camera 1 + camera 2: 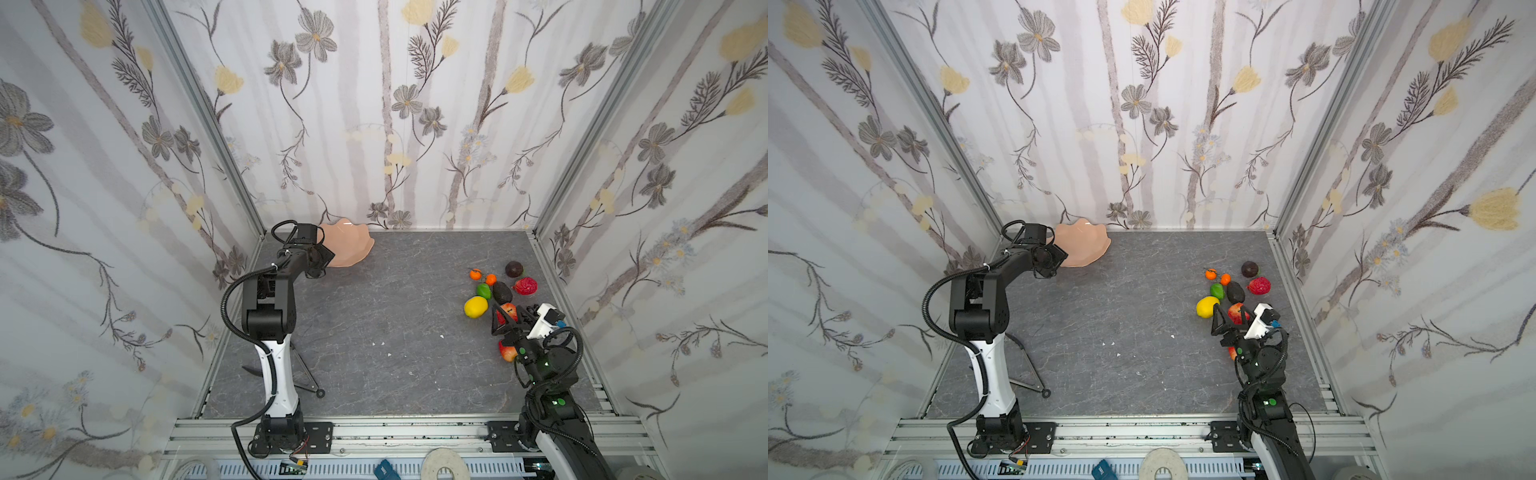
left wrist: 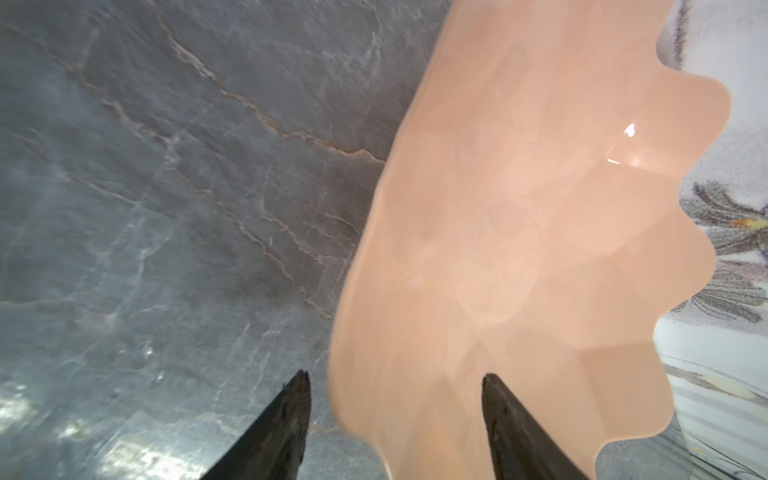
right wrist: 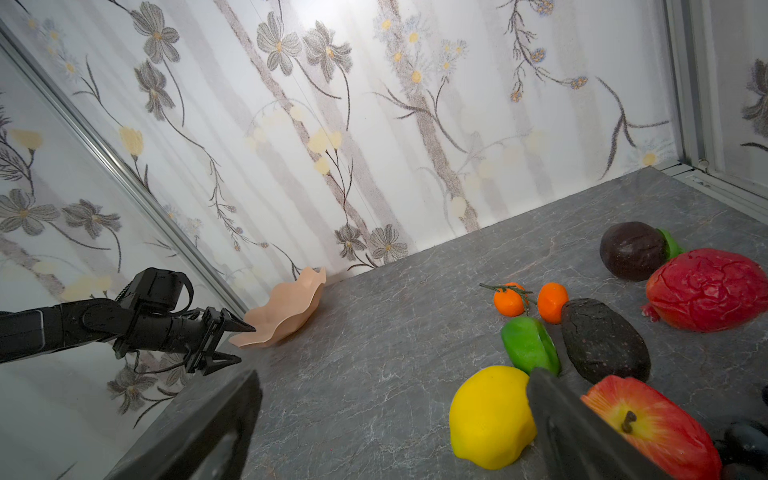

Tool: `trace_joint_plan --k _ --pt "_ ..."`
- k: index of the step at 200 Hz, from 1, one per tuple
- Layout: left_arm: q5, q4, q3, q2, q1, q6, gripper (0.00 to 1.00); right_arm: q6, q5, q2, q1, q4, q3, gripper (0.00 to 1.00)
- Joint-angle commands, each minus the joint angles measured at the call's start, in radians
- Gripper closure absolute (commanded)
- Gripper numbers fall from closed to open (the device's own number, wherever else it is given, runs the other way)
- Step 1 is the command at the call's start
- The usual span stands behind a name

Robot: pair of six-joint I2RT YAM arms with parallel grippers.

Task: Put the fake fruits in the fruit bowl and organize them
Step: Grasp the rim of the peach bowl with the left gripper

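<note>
Reaching for bowl; no fruits loaded yet.

Found bowl [image 1: 353,245] empty at 11 o'clock of worktop [image 1: 395,332], tilted, far rim apparently against the back wall. Judged it too far from fruits [image 1: 502,292] clustered at 3 o'clock, hence left gripper [image 2: 395,376] set astride the near rim, jaws apart, not yet clamped, likely to draw it inward. Found right gripper [image 3: 395,374] spread wide and empty, poised low over lemon [image 3: 490,415] beside apple [image 3: 652,424], presumably readied for a first pick. Noted grey marbled worktop, glossy, so sliding expected; few white flecks [image 1: 380,344] near centre. Noted floral-papered walls [image 1: 415,124] on three sides.
</note>
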Motion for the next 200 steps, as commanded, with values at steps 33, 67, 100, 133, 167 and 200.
trace_joint_plan --k 33,67,100,133,167,200 --pt "-0.022 -0.036 0.031 0.033 0.004 -0.026 0.49 -0.009 0.008 0.037 0.026 0.061 0.01 0.0" --pt "-0.002 -0.048 0.024 0.031 0.004 -0.018 0.72 -0.018 0.016 0.058 0.04 0.06 0.019 0.0" --pt "0.0 -0.041 -0.022 -0.006 0.0 -0.028 0.77 -0.025 0.026 0.064 0.047 0.055 0.022 0.0" --pt "0.016 -0.004 -0.1 -0.049 -0.007 -0.032 0.89 -0.027 0.032 0.071 0.052 0.059 0.022 0.0" --pt "0.029 0.058 -0.241 -0.13 -0.041 -0.049 0.91 -0.03 0.031 0.094 0.056 0.065 0.024 0.0" --pt "0.063 0.112 -0.366 -0.216 -0.089 -0.055 0.93 -0.034 0.031 0.092 0.058 0.058 0.029 0.0"
